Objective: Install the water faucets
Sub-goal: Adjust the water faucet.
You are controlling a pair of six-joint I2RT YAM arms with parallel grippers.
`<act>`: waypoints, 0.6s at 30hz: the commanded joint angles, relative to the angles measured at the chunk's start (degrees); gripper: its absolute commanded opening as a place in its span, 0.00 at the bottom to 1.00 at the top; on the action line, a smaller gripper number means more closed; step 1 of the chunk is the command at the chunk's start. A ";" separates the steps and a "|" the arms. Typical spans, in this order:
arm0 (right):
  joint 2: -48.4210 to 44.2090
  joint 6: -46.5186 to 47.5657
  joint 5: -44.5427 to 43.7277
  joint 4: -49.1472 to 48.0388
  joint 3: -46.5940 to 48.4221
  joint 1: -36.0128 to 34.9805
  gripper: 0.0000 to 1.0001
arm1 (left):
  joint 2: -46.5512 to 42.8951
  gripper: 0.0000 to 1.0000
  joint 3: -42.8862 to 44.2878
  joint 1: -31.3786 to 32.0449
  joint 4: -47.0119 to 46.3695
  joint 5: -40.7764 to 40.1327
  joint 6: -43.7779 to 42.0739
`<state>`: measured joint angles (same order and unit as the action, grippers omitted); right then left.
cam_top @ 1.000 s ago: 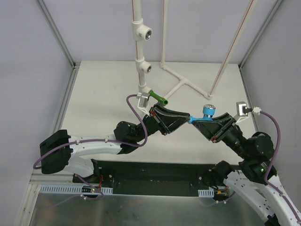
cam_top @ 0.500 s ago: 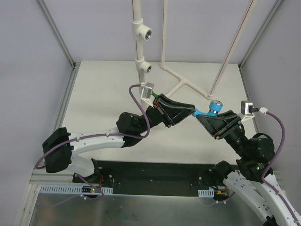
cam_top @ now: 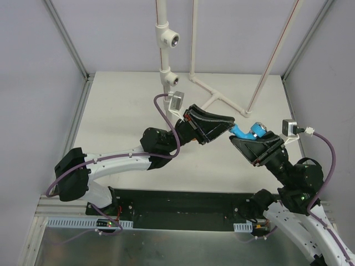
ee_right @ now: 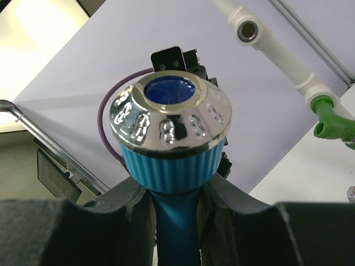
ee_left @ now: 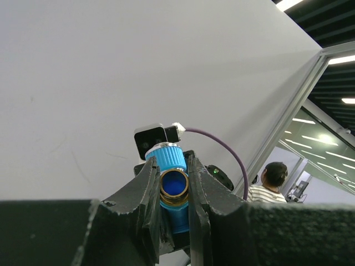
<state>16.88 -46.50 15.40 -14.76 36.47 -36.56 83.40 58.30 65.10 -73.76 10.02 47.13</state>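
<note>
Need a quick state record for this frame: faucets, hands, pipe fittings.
blue faucet: held by both hands
left hand: shut on its brass threaded end
right hand: shut on its stem under the knob
green faucet: at the lowest fitting of the white pipe
open fittings: two, higher on the pipe
</note>
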 commanded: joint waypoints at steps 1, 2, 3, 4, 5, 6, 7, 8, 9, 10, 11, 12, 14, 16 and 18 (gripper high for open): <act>0.43 -0.35 3.85 2.37 -0.79 -0.53 0.00 | 1.33 0.00 1.20 1.34 1.42 7.38 0.94; 0.08 0.09 3.07 3.15 -0.52 -0.53 0.00 | 1.07 0.00 0.94 1.34 1.42 7.47 1.12; -0.36 0.88 2.36 3.86 -0.26 -0.53 0.00 | 0.81 0.00 0.50 1.34 1.42 7.56 1.12; -0.88 1.41 1.40 4.65 0.00 -0.53 0.00 | 0.54 0.00 -0.03 1.34 1.42 7.64 1.29; -1.15 1.76 0.78 5.09 0.27 -0.62 0.00 | 0.28 0.00 -0.29 1.43 1.42 7.73 1.29; -1.59 2.11 0.16 5.71 0.53 -0.53 0.00 | -0.07 0.00 -0.73 1.52 1.42 7.73 1.29; -1.68 2.29 -0.45 6.41 0.88 -0.53 0.00 | -0.42 0.00 -1.26 1.43 1.51 7.73 1.47; -1.68 2.38 -0.80 6.76 1.23 -0.53 0.01 | -0.69 0.00 -1.78 1.43 1.42 7.56 1.47; -1.85 2.38 -1.16 7.03 1.32 -0.53 0.13 | -1.21 0.00 -2.31 1.43 1.51 7.38 1.47; -1.86 2.29 -1.42 7.03 1.41 -0.53 0.24 | -1.65 0.00 -2.75 1.43 1.60 7.29 1.47; -1.94 2.38 -1.60 7.03 1.50 -0.53 0.30 | -2.00 0.00 -3.19 1.43 1.60 7.12 1.30; -2.03 2.38 -1.95 7.29 1.50 -0.62 0.38 | -2.44 0.00 -3.37 1.43 1.60 7.03 1.21; -2.21 2.47 -2.83 7.64 1.68 -0.53 0.49 | -3.06 0.00 -3.90 1.43 1.60 6.94 1.03; -2.29 2.64 -3.44 7.91 1.85 -0.53 0.58 | -3.50 0.00 -4.07 1.52 1.68 6.94 0.94; -2.47 2.99 -3.62 8.00 2.11 -0.53 0.60 | -3.85 0.00 -4.25 1.43 1.77 7.03 1.12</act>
<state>14.28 -44.66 13.89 -6.17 36.42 -37.01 81.78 54.54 65.19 -71.57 11.88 47.09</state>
